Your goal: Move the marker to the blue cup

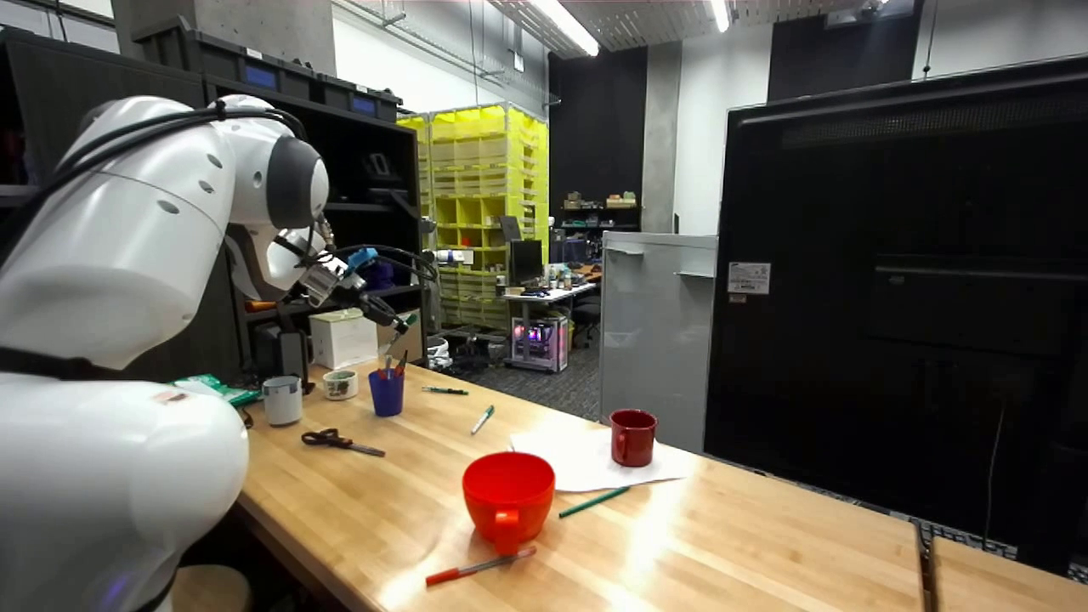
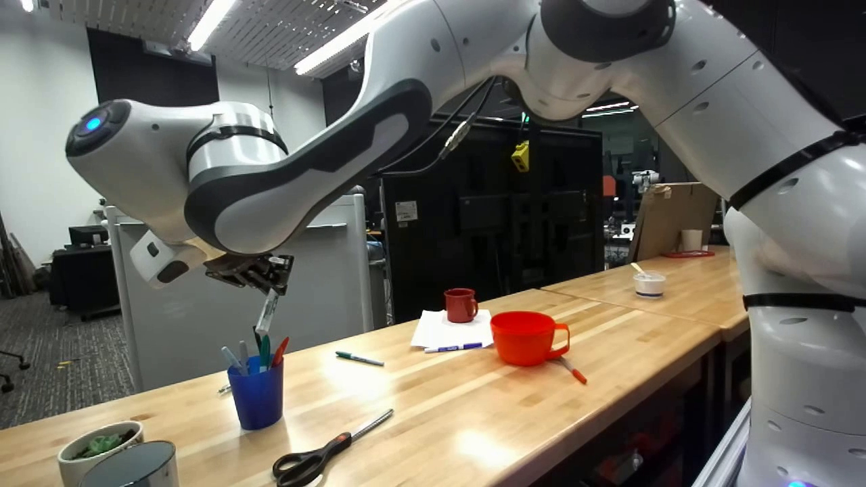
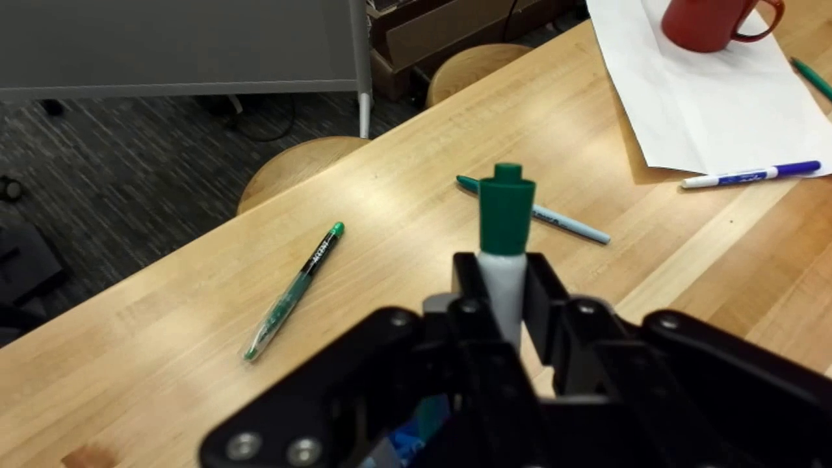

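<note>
My gripper is shut on the marker, its fingers pressing the pale body just below the green cap. In an exterior view the marker slants steeply, its pale end hanging down just over the blue cup. That cup stands upright on the table with several pens and markers poking out of it. Whether the held marker touches them or reaches past the rim, I cannot tell. The cup also shows below the gripper in an exterior view. In the wrist view, the gripper hides most of it.
Around the cup are scissors, a plant pot, a grey mug and a green pen. A pale marker with a green cap lies farther along, then paper, a dark red mug and a red cup.
</note>
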Robot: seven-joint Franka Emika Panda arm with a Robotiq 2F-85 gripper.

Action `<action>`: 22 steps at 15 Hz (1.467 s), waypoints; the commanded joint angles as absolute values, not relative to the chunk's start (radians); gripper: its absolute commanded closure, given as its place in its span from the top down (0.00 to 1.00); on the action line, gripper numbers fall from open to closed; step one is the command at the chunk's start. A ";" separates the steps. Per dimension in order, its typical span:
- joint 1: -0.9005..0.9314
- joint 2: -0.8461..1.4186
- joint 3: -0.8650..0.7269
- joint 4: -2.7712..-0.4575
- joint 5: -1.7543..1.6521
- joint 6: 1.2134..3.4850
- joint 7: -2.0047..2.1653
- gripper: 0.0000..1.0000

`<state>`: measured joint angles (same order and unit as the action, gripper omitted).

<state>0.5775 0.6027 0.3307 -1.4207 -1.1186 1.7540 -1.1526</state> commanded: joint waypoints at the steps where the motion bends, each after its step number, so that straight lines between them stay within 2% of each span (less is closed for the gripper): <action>1: 0.621 0.638 0.303 -1.377 -1.171 1.719 -1.179 0.05; 22: 0.704 0.724 0.255 -1.386 -1.336 1.664 -1.061 0.05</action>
